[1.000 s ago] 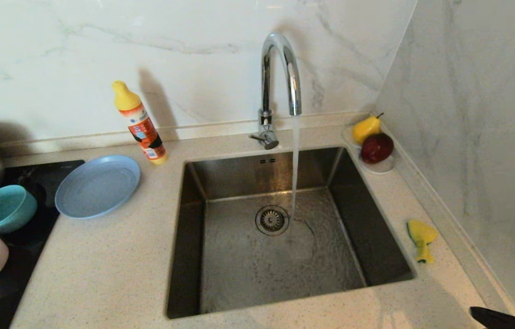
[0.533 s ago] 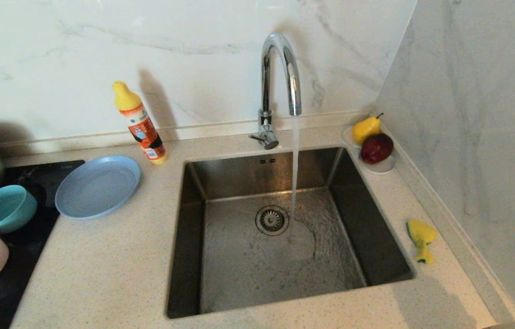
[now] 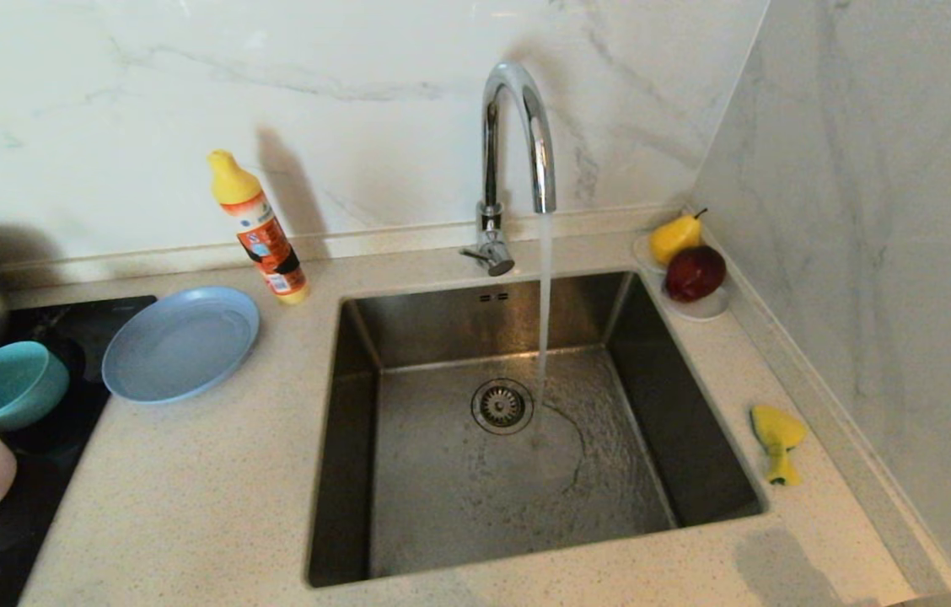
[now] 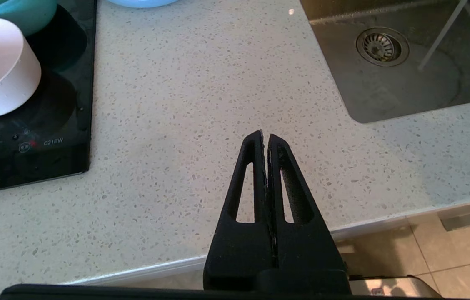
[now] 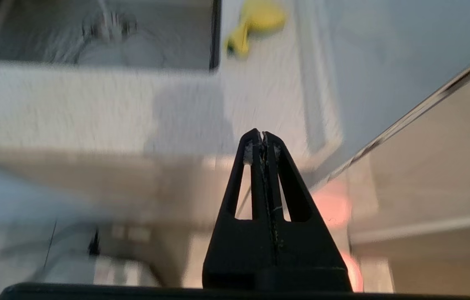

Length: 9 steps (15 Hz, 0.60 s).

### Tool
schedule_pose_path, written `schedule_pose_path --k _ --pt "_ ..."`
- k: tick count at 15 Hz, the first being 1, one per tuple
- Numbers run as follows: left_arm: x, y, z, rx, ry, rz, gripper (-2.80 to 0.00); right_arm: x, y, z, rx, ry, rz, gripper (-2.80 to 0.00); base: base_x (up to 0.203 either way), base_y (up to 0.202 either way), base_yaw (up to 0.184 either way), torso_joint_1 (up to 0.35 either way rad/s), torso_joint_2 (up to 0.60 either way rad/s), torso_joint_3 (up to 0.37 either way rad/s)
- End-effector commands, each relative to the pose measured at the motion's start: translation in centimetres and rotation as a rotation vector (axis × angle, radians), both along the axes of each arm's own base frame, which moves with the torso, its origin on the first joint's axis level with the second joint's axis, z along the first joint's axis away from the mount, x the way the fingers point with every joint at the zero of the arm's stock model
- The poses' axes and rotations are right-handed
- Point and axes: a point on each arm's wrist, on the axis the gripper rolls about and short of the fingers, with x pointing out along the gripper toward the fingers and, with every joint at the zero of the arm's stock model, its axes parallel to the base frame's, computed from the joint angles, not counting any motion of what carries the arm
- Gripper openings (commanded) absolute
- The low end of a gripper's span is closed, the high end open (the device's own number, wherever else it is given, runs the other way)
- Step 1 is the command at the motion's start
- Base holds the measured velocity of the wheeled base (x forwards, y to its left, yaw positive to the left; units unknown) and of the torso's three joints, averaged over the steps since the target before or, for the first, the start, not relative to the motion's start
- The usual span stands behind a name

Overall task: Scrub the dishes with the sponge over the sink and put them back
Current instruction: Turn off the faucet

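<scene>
Since a second ago, my right gripper (image 5: 263,135) has drawn back near the counter's near corner; jaws pressed together, empty, like my parked left gripper (image 4: 265,136). Sponge (image 5: 256,23) lies well ahead beside the sink (image 3: 357,379). Risk: closed jaws shove it into the running water.

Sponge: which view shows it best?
The head view: the sponge lies sharp and whole on the counter right of the sink. The right wrist view shows it blurred, far off. The left wrist view misses it.
</scene>
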Motion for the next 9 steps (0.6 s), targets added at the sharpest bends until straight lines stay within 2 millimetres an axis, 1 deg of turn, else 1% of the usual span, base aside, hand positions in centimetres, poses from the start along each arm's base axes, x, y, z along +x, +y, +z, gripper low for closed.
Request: schedule_pose_path --k 1,4,7,9 --pt "0.01 0.00 0.00 0.001 0.002 0.000 -2.80 -0.42 0.00 -0.18 0.022 -0.083 -0.002 -2.80 0.000 0.000 0.000 0.000 0.00 0.000" --pt "0.01 0.00 -0.02 0.001 0.003 -0.001 -2.80 -0.42 -0.02 -0.17 0.032 -0.085 -0.013 -2.80 0.000 0.000 0.000 0.000 0.00 0.000" --pt "0.00 0.00 0.00 0.001 0.000 0.000 -2.80 -0.41 -0.09 -0.15 0.098 -0.084 -0.044 -2.80 0.000 0.000 0.000 0.000 0.00 0.000" --pt "0.01 0.00 -0.03 0.001 0.003 -0.001 -2.80 -0.40 -0.09 -0.15 0.098 -0.084 -0.044 -2.80 0.000 0.000 0.000 0.000 0.00 0.000"
